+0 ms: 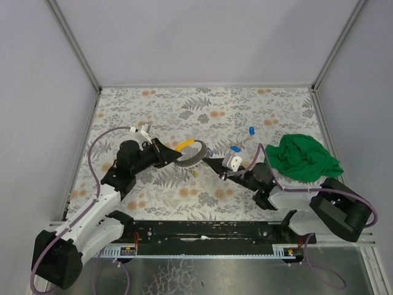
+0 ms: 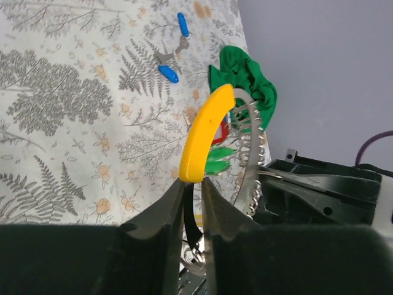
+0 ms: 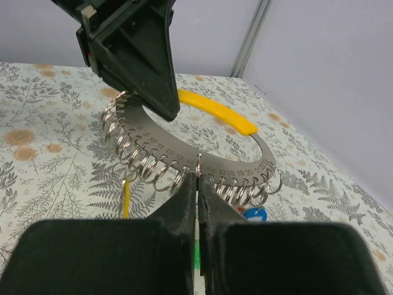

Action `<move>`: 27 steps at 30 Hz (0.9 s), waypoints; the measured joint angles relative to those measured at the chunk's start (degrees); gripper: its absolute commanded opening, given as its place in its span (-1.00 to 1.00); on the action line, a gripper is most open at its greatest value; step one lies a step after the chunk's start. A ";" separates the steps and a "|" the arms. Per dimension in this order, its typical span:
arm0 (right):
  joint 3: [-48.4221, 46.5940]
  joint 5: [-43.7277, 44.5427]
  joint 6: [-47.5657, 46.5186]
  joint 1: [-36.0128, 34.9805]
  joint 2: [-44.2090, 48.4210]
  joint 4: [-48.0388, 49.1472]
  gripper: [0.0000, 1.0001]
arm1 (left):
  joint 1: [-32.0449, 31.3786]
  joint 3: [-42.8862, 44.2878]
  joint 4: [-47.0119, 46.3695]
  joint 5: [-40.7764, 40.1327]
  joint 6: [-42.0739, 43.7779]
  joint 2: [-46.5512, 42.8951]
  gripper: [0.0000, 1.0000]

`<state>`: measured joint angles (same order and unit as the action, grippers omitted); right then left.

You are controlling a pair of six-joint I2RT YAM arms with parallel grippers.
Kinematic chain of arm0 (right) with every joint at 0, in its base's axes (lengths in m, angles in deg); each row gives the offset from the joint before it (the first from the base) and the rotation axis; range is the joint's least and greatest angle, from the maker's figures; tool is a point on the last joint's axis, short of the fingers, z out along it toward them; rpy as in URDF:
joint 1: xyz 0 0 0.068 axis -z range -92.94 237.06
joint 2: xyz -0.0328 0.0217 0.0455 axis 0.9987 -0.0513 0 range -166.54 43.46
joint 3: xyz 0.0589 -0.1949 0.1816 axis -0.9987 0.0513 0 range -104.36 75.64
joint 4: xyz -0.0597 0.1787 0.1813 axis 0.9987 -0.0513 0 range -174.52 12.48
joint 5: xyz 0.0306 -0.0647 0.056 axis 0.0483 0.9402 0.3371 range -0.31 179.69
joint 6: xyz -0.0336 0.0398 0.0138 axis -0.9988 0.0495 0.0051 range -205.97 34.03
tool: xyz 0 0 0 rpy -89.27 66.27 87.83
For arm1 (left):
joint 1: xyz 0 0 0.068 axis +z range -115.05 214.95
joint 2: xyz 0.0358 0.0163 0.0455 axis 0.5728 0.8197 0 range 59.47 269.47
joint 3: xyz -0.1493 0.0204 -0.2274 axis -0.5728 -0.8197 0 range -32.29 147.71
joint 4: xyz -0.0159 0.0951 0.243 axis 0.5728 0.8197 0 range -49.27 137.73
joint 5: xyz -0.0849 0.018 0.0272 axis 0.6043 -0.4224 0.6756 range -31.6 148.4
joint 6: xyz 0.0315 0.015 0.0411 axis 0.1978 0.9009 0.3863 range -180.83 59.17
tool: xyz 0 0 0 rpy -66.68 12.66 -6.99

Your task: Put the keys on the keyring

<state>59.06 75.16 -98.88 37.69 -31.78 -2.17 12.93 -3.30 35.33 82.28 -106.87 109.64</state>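
A fixed camera hangs above and behind me, looking down from well off on the whole tabletop (image 1: 184, 110). My left wrist camera sits just behind my left end effector (image 2: 194, 183), looking along it, very close. My right wrist camera does likewise behind my right end effector (image 3: 197, 178), facing the left one. All three share the keyring (image 3: 159, 138) between both end effectors.

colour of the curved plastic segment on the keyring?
Yellow. The curved segment shows best in the left wrist view.
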 measured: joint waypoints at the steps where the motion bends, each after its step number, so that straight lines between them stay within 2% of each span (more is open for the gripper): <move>1: -0.02 -0.04 -0.02 0.00 -0.28 0.28 -1.00 | 0.00 -0.24 0.02 0.04 -0.28 0.11 -0.47; 7: -0.17 -0.09 0.02 0.00 -4.13 3.67 -1.00 | 0.22 -2.82 0.09 -1.18 -1.05 -1.66 -0.09; 13: -1.92 -0.24 -0.48 0.00 -4.68 3.39 -1.00 | 0.26 -3.78 0.76 -4.98 1.75 -5.62 0.08; 21: -2.23 -3.58 -2.23 1.16 -3.19 -3.06 -1.00 | 0.26 -10.56 -3.61 -9.84 4.31 -11.28 0.11; 27: -2.23 -7.48 -2.34 3.17 -2.75 -6.29 -1.00 | 0.28 -15.80 -19.89 -5.73 6.71 -2.97 -0.04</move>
<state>56.83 67.69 -101.22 40.86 -34.54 -8.46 13.21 -19.10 15.44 76.56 -100.16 106.67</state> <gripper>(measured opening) 0.020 0.520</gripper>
